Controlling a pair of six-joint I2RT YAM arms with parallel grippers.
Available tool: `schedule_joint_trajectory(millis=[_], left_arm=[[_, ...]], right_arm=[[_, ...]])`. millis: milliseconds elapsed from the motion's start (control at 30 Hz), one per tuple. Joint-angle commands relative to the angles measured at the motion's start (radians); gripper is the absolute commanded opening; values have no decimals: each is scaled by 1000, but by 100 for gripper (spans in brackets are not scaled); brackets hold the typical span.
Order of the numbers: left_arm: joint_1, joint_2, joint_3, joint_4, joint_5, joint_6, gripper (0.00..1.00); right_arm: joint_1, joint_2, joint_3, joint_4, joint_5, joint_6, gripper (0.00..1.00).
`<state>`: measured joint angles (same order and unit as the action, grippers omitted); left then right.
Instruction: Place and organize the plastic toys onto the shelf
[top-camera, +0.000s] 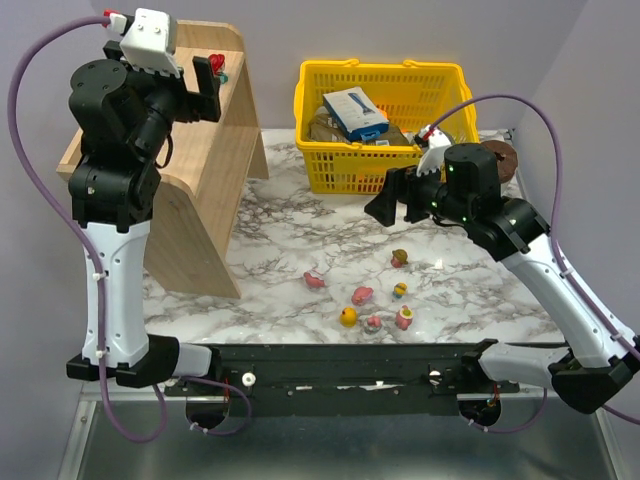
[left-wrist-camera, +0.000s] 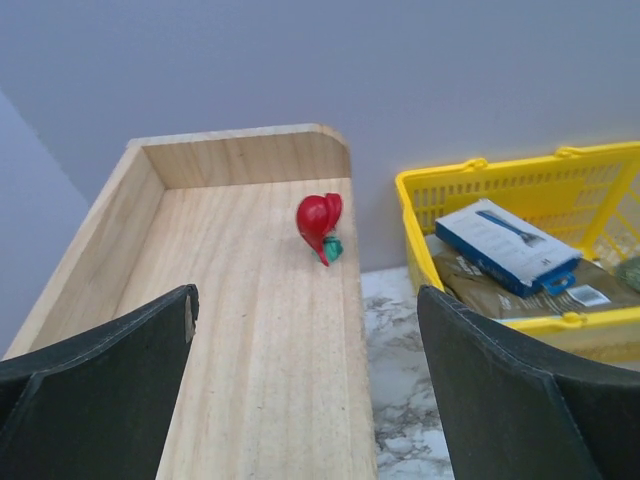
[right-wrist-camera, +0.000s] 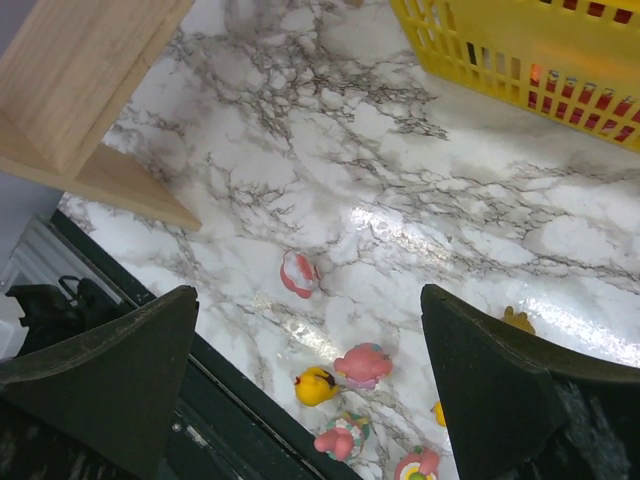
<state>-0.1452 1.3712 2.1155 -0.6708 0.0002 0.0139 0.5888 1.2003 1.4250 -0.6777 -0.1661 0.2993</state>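
Observation:
A red toy (top-camera: 217, 62) (left-wrist-camera: 320, 225) with a green base sits on the top tier of the light-wood shelf (top-camera: 200, 170) (left-wrist-camera: 240, 330), near its right edge. My left gripper (top-camera: 208, 85) (left-wrist-camera: 305, 400) hovers open over that tier, short of the toy, with nothing between its fingers. Several toys lie on the marble table: a red-and-white one (top-camera: 314, 280) (right-wrist-camera: 299, 273), a pink one (top-camera: 362, 295) (right-wrist-camera: 362, 364), a yellow one (top-camera: 348, 317) (right-wrist-camera: 316, 385), a pink-and-green one (top-camera: 374, 324) (right-wrist-camera: 342, 438) and an olive one (top-camera: 400, 258). Open and empty, my right gripper (top-camera: 385, 205) (right-wrist-camera: 310, 390) hangs above them.
A yellow basket (top-camera: 380, 160) (left-wrist-camera: 500, 190) (right-wrist-camera: 520, 50) of boxes and packets stands at the back right of the shelf. A brown round object (top-camera: 498, 158) lies beside the basket. The black rail (top-camera: 330, 365) runs along the table's near edge.

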Motion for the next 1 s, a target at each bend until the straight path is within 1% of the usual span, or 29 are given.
schedule_joint_trajectory(millis=[0, 33, 67, 133, 167, 200, 267, 300, 333, 400, 433, 467, 500, 533, 567, 600, 667, 700, 800, 867, 967], left_arm=[[1, -49, 9, -91, 263, -37, 99], [-7, -58, -3, -89, 343, -75, 99], [-19, -78, -32, -88, 365, -89, 99], [-117, -90, -61, -104, 374, -71, 99], [-170, -89, -78, -114, 294, -48, 99], [-292, -86, -86, -140, 240, -26, 99], [-370, -60, -97, -165, 140, -20, 99], [-398, -51, -100, -193, 126, -19, 99], [-454, -46, -109, -197, 107, -20, 98], [-508, -52, -178, -172, 45, -55, 98], [-561, -60, -210, -158, 40, -69, 98], [-588, -76, -277, -139, 28, -89, 97], [-617, -86, -313, -98, -15, -139, 97], [-643, -89, -346, -76, -23, -166, 97], [-695, -93, -408, -56, -32, -186, 96], [-720, -93, -439, -18, -51, -230, 96], [-773, -83, -514, 14, -88, -261, 95], [-784, -77, -531, 36, -95, -276, 95], [-806, -51, -588, 72, -101, -321, 93], [-809, -41, -620, 89, -89, -338, 93], [-811, -31, -653, 120, -83, -342, 93]], right_arm=[[-4, -24, -20, -34, 97, 18, 100], [-4, -28, -21, -42, 106, 26, 100], [-4, -30, -24, -49, 112, 29, 100], [-6, -33, -37, -52, 125, 46, 100], [-4, -34, -40, -57, 126, 55, 100], [-6, -34, -46, -60, 123, 64, 100], [-6, -38, -52, -63, 120, 90, 100], [-6, -41, -58, -63, 123, 98, 100], [-6, -44, -67, -63, 131, 113, 100], [-6, -60, -81, -69, 154, 127, 100], [-6, -67, -99, -72, 161, 139, 100], [-6, -73, -107, -80, 172, 149, 100], [-6, -82, -115, -85, 209, 155, 100], [-6, -87, -126, -89, 221, 167, 100], [-7, -91, -145, -100, 235, 178, 100], [-7, -94, -161, -108, 270, 190, 99], [-9, -107, -214, -117, 302, 222, 99], [-10, -110, -234, -118, 339, 234, 98], [-15, -117, -322, -114, 382, 271, 96], [-27, -117, -363, -83, 378, 282, 94], [-44, -111, -440, -25, 356, 282, 86]])
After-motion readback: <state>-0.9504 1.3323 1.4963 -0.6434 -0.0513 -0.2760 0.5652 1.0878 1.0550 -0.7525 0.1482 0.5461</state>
